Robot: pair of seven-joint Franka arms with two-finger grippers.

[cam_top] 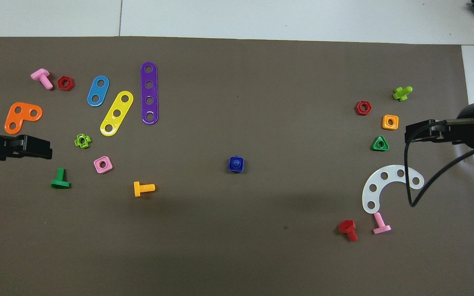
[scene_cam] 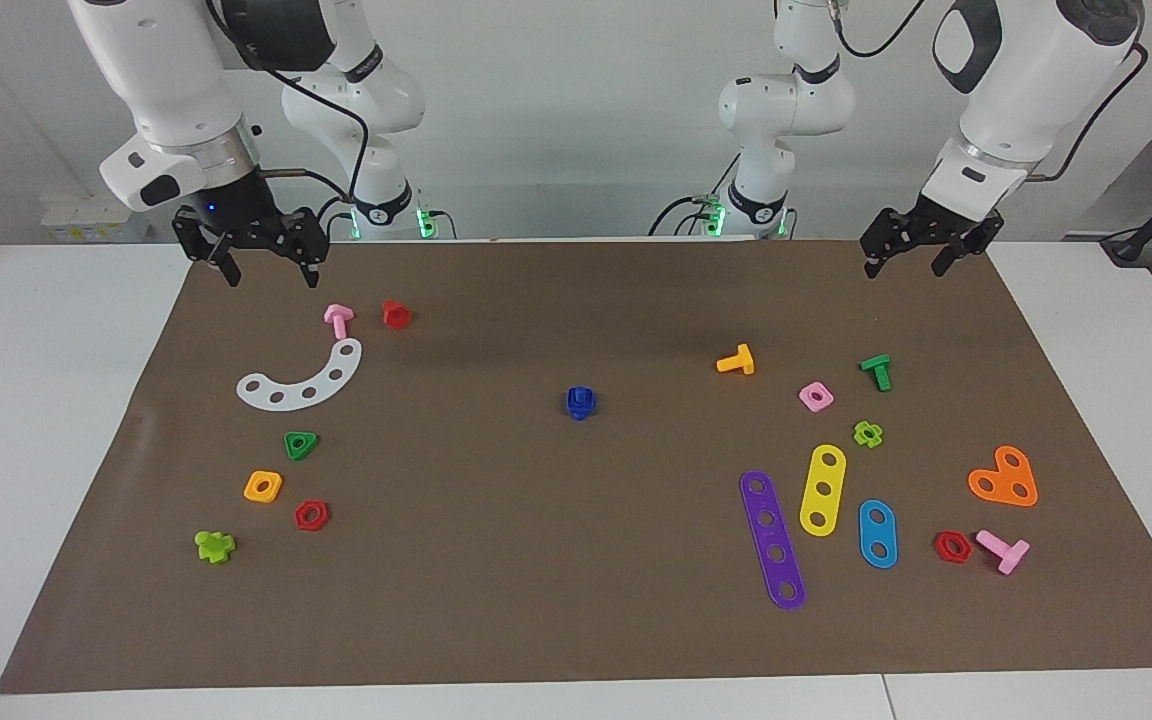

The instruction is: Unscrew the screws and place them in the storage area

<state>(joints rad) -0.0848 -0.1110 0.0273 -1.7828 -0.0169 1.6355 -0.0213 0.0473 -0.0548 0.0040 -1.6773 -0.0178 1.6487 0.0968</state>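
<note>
A dark-blue screw (scene_cam: 581,402) stands in the middle of the brown mat (scene_cam: 576,560), threaded into a dark-blue square nut. In the overhead view only its round shank end (cam_top: 235,164) shows in the nut's hole. My right gripper (scene_cam: 273,276) is open and empty, raised over the mat at the right arm's end. My left gripper (scene_cam: 903,268) is open and empty, raised over the mat at the left arm's end. Both are well apart from the screw.
Toward the right arm's end lie a white curved strip (scene_cam: 301,380), pink (scene_cam: 338,319) and red (scene_cam: 396,314) bolts and several coloured nuts. Toward the left arm's end lie purple (scene_cam: 773,540), yellow (scene_cam: 822,490) and blue (scene_cam: 877,533) strips, an orange plate (scene_cam: 1004,478), bolts and nuts.
</note>
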